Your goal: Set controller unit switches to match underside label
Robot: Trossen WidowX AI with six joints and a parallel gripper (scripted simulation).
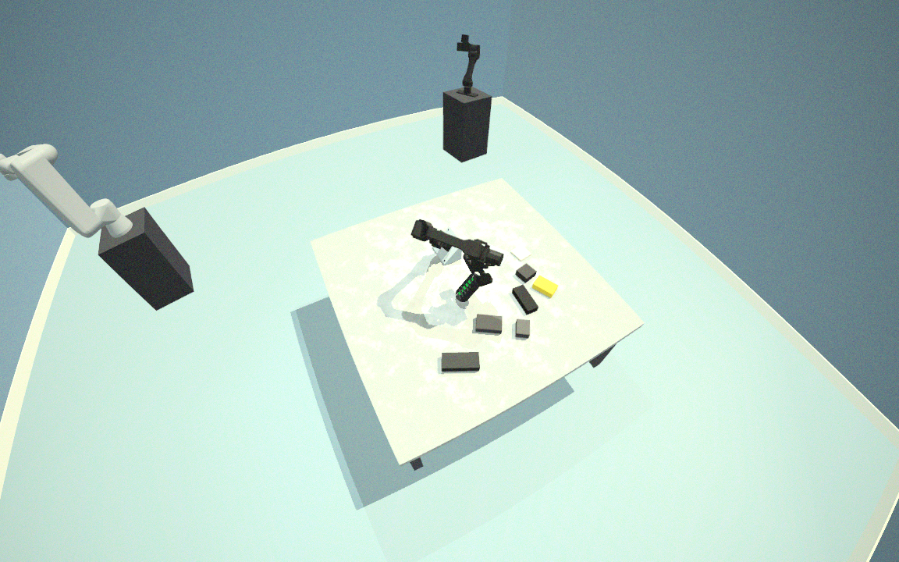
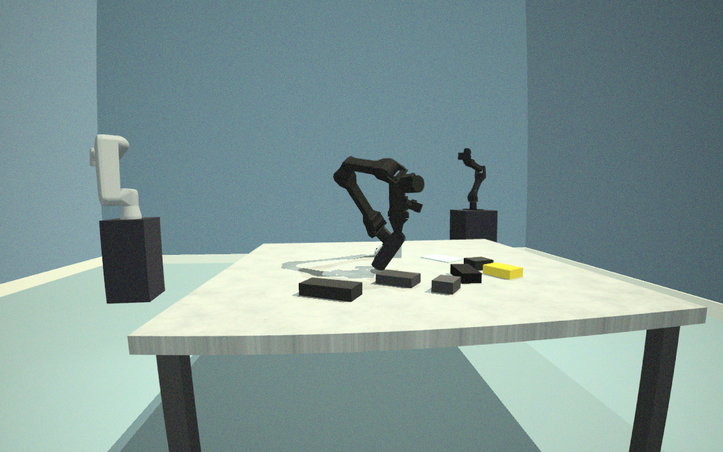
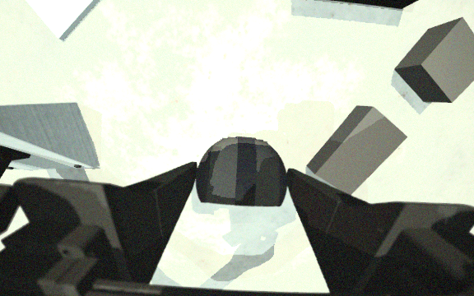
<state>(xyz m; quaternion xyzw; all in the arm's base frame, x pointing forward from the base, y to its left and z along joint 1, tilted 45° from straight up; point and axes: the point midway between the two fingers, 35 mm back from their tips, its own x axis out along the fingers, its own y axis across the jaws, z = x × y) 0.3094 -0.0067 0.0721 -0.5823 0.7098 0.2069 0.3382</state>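
The dark controller unit [image 1: 467, 287] [image 2: 388, 252] [image 3: 241, 177] is held steeply tilted, its lower end close to the bench [image 1: 382, 391] [image 2: 251, 320]. Green rocker ends show along its top in the top view, too small to read one by one. The wrist view shows only its rounded dark end. No label is visible in any view. My gripper [image 1: 476, 278] [image 2: 398, 232] [image 3: 242, 170] points down and is shut on the unit, one finger at each side. Whether the low end touches the bench I cannot tell.
A long dark block [image 1: 460, 361] [image 2: 327, 289], a medium block [image 1: 488, 322] [image 2: 398, 279] and a small block [image 1: 522, 328] [image 2: 445, 284] lie nearby. Beyond are two more dark blocks, a yellow block [image 1: 545, 286] [image 2: 503, 270] and a flat white piece [image 1: 520, 255] [image 2: 440, 258].
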